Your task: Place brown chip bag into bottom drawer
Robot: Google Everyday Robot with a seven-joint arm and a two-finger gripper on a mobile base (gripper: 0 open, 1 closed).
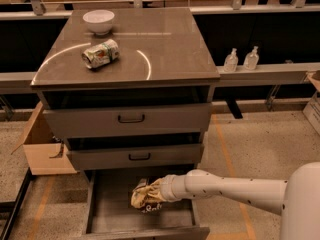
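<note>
The brown chip bag (143, 196) is crinkled tan and brown foil, inside the open bottom drawer (107, 211), at its middle right. My gripper (154, 194) reaches in from the right on a long white arm and sits right against the bag, buried in its folds. The bag looks low over the drawer floor; whether it rests on it I cannot tell. The two upper drawers with black handles are closed above.
On the cabinet top (165, 49) lie a crushed green-and-white can (100, 53) and a white bowl (98, 21). An open cardboard box (42, 146) stands left of the cabinet. Two small bottles (241, 60) stand on a ledge at the right.
</note>
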